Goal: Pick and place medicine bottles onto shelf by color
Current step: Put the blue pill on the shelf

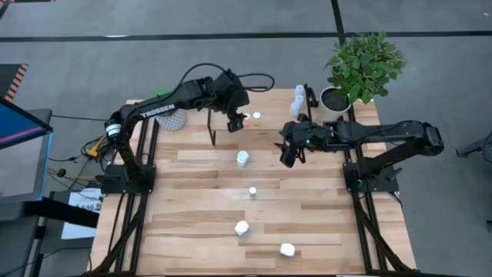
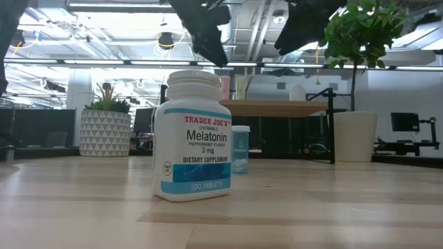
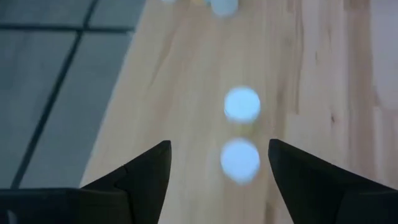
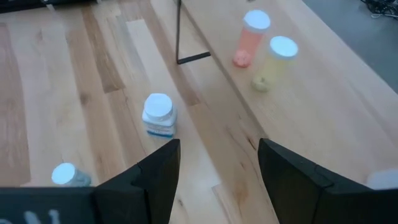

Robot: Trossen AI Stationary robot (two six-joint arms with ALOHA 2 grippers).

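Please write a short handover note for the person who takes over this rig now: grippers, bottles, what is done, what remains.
Left gripper: open, empty, above two bottles on the shelf.
Right gripper: open, empty, over the table beside the shelf.
Done: some bottles on the shelf, among them an orange one and a yellow one.
Left: four bottles on the table, the nearest white.
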